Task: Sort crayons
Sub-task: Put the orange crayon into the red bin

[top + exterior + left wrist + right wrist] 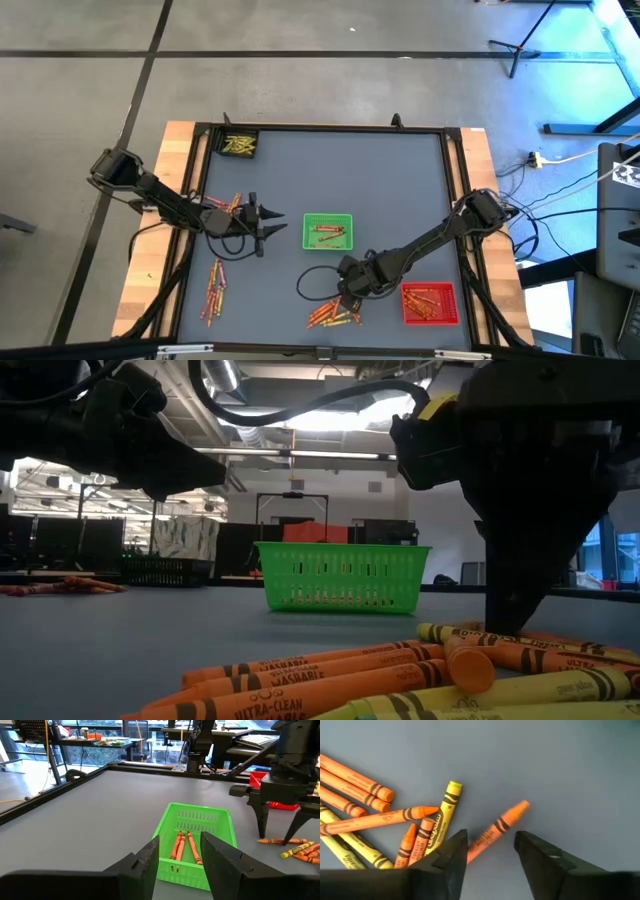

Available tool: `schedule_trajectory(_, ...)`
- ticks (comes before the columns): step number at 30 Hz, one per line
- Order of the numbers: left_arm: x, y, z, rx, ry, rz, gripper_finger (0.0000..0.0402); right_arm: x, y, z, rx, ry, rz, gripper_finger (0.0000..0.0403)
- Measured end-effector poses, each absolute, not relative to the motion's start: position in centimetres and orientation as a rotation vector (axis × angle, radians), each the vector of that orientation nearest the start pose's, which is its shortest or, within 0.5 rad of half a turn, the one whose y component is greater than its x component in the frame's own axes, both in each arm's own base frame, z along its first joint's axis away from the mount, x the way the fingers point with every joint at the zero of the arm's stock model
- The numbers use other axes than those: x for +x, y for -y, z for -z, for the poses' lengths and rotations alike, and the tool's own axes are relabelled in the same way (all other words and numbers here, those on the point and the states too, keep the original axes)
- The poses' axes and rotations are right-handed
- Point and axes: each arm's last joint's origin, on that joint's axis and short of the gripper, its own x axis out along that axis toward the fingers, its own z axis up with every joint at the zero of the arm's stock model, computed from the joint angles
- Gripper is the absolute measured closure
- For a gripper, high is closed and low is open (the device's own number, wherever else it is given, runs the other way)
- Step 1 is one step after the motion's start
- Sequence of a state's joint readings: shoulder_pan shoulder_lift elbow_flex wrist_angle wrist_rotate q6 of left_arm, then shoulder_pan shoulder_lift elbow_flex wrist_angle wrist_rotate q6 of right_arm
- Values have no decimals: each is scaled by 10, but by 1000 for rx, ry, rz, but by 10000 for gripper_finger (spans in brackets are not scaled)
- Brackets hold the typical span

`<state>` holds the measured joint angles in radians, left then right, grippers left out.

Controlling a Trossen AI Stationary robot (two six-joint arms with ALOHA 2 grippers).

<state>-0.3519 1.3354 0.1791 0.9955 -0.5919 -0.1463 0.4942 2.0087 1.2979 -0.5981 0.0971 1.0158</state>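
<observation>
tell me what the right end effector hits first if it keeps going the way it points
Most likely the lone orange crayon lying between the right end effector's open fingers, then the table beneath it.

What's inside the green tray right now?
The green tray holds a few orange crayons lying lengthwise on its floor. The left gripper covers the near end of it, so anything there cannot be seen.

Open mat [380,180] behind green tray [327,232]; crayon pile [333,316] crowds front edge.
</observation>
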Motion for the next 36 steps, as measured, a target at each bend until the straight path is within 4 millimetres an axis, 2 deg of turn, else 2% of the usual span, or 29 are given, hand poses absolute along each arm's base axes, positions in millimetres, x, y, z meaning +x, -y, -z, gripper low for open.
schedule_trajectory(17, 196, 55, -145, -72, -126, -250, 274, 335, -175, -135, 387, -1300, 282, 392)
schedule_trajectory(26, 196, 55, -145, -72, -126, -250, 274, 326, -177, -150, 331, -1294, 237, 383)
schedule_trajectory(30, 196, 55, -145, -72, -126, -251, 274, 317, -186, -175, 339, -1241, 171, 393)
schedule_trajectory(36, 196, 55, -145, -72, -126, -250, 274, 297, -199, -204, 353, -1210, 95, 387)
